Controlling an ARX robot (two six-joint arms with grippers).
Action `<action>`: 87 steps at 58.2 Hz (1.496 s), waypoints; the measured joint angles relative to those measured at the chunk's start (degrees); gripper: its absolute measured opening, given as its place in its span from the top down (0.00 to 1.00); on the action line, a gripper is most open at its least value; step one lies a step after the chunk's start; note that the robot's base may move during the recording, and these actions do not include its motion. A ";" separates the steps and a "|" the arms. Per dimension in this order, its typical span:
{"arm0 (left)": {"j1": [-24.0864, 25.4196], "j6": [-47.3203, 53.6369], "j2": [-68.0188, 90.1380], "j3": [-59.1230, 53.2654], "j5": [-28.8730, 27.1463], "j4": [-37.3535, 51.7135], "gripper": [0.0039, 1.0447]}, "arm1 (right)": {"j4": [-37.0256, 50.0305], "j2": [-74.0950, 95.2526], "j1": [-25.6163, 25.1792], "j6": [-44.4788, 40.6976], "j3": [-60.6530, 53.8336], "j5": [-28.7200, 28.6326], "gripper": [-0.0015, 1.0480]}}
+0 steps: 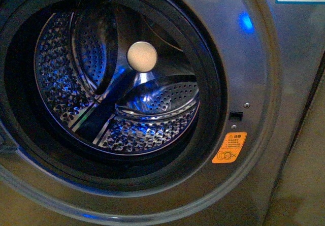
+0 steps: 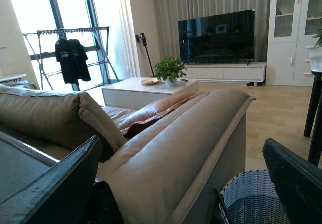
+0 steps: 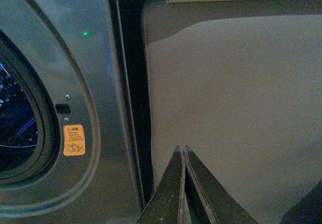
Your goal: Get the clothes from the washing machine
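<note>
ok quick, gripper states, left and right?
Left gripper: open, nothing between its fingers, pointing out at the sofa.
Right gripper: shut, holding nothing, beside the washing machine.

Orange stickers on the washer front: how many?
1. An orange sticker sits on the washing machine front, right of the porthole and just below the latch slot; others may lie outside view.

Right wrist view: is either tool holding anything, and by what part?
Nothing is held. The right tool is shut with nothing between its fingers, beside the grey metallic washing machine. The left tool is open and empty.
</note>
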 joint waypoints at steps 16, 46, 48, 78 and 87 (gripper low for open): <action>1.66 -5.35 13.31 29.79 -26.91 -28.87 0.06 | -1.92 -5.09 0.02 -0.04 -3.02 0.00 0.98; 9.42 -18.47 -17.62 -17.14 -34.71 -20.55 0.06 | -13.77 -16.79 0.02 -0.02 -2.97 0.00 0.98; 9.64 -19.19 -17.77 -19.04 -34.95 -19.96 0.06 | -13.79 -16.79 0.02 -0.02 -2.97 0.00 0.98; 24.55 -6.43 -52.30 -81.37 -33.05 13.49 0.81 | -13.84 -16.79 0.02 -0.02 -2.97 0.00 0.98; 29.35 -6.03 -57.29 -92.96 -29.14 17.29 0.97 | -13.84 -16.79 0.02 -0.02 -2.97 0.00 0.98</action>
